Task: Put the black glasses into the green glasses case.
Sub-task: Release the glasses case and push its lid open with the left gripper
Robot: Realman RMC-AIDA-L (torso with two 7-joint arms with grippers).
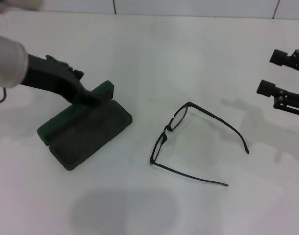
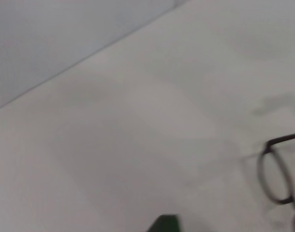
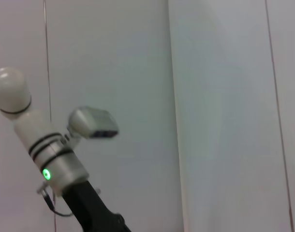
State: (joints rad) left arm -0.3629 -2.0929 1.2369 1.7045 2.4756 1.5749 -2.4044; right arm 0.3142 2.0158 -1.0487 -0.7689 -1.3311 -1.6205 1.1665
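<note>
The green glasses case [image 1: 86,129] lies at the left of the white table [image 1: 154,54], its lid [image 1: 104,90] raised upright at the far edge and the dark lining showing. My left gripper [image 1: 93,98] reaches in from the left and is open at the lid's edge. A corner of the case shows in the left wrist view [image 2: 164,224]. The black glasses [image 1: 188,142] lie unfolded on the table right of the case, temple arms pointing right; one lens shows in the left wrist view [image 2: 277,169]. My right gripper [image 1: 282,73] is open and empty at the far right edge, above the table.
The table's far edge meets a pale wall [image 1: 188,6]. The right wrist view shows only that wall and my left arm [image 3: 55,159] with its green light.
</note>
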